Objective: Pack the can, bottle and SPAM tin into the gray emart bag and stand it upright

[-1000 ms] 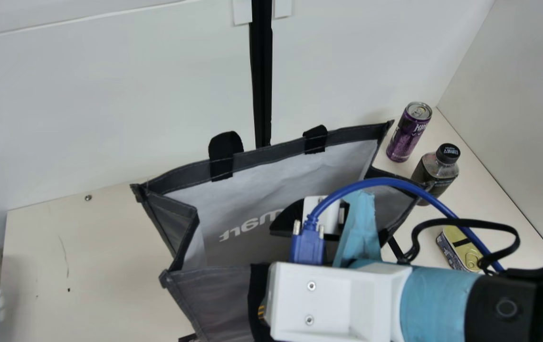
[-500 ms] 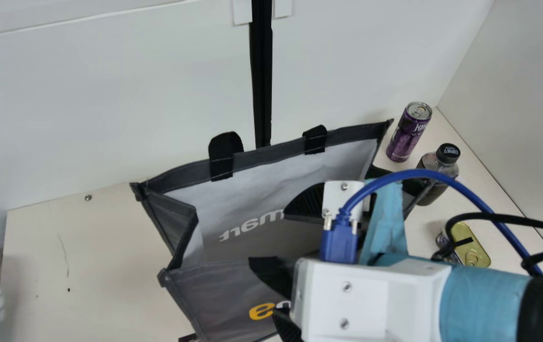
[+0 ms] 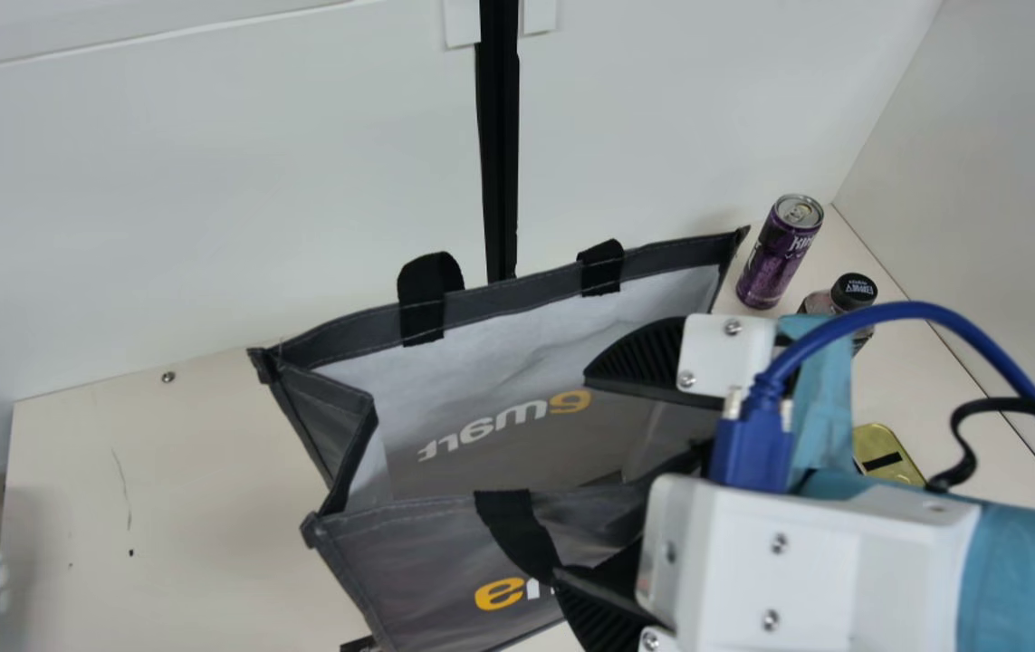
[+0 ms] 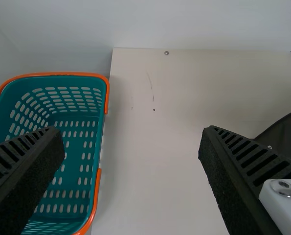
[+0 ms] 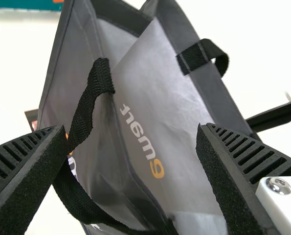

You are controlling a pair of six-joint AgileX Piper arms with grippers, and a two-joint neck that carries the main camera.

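My right gripper stands open over the right part of the gray emart bag in the main view, one finger above the mouth and the other by the front panel. The bag is upright with its mouth spread. Behind its right corner stands the purple can; the dark-capped bottle is partly hidden by the right arm, as is the SPAM tin. In the right wrist view, the right gripper spans the bag and its front strap. The left gripper is open in the left wrist view, holding nothing.
A teal basket with orange handles stands beside the cream table, also showing at the main view's left edge. White panels with a black upright strip rise behind the bag. A blue cable arches over the right arm.
The right arm has moved to the right across the bag, uncovering its printed inner wall and front strap, and covering more of the bottle and tin. Bag and can have hardly shifted.
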